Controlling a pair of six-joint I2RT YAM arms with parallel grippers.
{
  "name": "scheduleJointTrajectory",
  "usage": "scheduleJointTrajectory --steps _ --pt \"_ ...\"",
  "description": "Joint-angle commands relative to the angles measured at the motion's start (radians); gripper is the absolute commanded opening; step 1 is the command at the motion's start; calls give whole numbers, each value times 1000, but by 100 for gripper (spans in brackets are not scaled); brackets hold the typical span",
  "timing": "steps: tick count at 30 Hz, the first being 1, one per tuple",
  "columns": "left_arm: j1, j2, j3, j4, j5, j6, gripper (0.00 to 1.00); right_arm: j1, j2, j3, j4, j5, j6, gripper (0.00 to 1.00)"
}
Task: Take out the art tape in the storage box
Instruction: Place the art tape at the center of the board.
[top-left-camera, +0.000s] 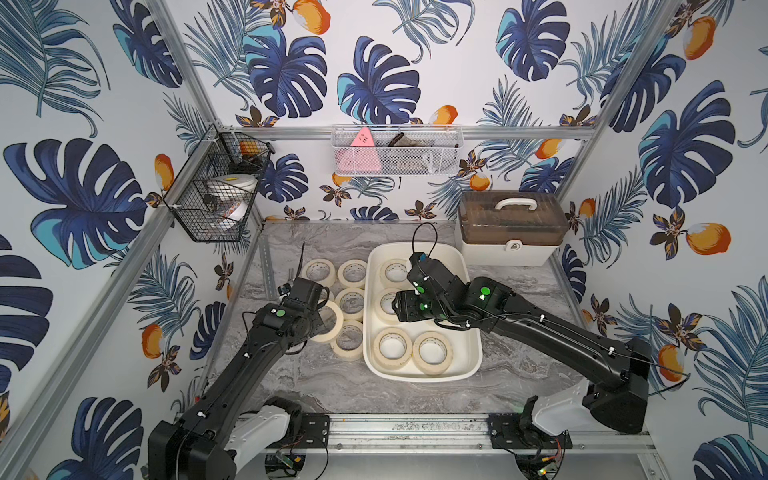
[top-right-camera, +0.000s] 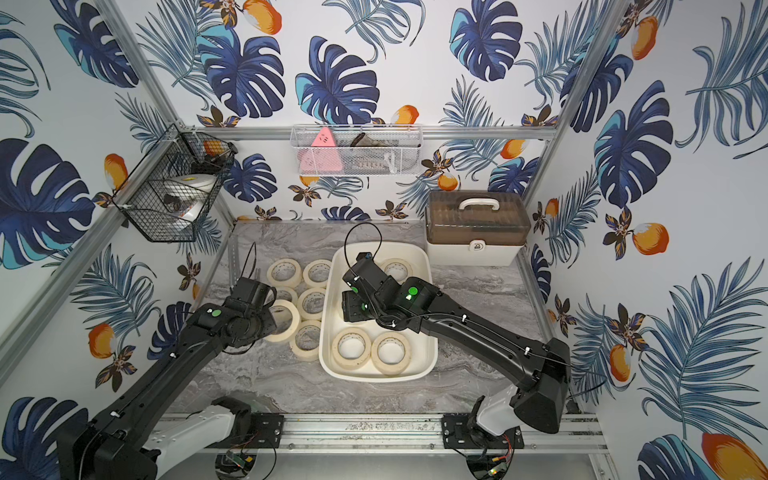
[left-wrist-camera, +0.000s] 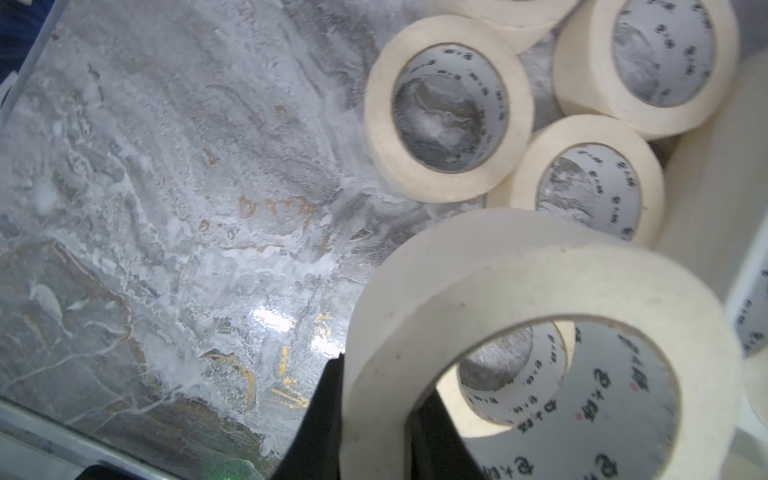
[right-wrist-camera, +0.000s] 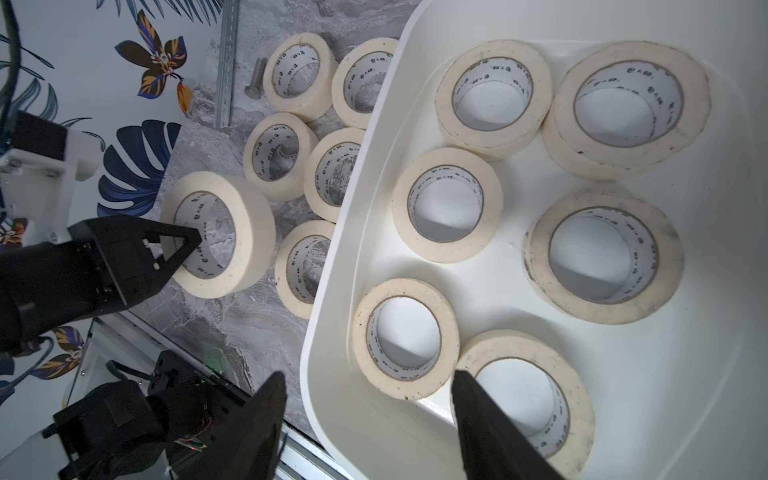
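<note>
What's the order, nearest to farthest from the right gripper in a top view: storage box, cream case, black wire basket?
1. storage box, under the right gripper.
2. cream case, back right.
3. black wire basket, left wall.

black wire basket (top-left-camera: 216, 199): hung left | white mesh basket (top-left-camera: 397, 151): hung at back | brown-lidded case (top-left-camera: 513, 226): on marble table (top-left-camera: 332, 390)

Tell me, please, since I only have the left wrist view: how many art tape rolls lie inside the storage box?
Observer: At least six art tape rolls lie in the storage box, seen from the right wrist; two seem stacked on others.
Operator: Thank you. Is the right gripper holding one?
Observer: No, the right gripper hangs over the box, jaws open and empty.
</note>
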Motion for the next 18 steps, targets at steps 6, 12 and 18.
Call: scheduleJointTrajectory --steps 6,12,18 --pt "106 4 -113 48 -22 -149 0 -47 -42 -70 -27 22 -17 66" --pt "155 13 -198 147 25 -172 0 -106 -79 -127 -25 -3 -36 67" --pt "168 38 -252 199 5 -204 0 -164 -114 -162 -43 -16 -61 67"
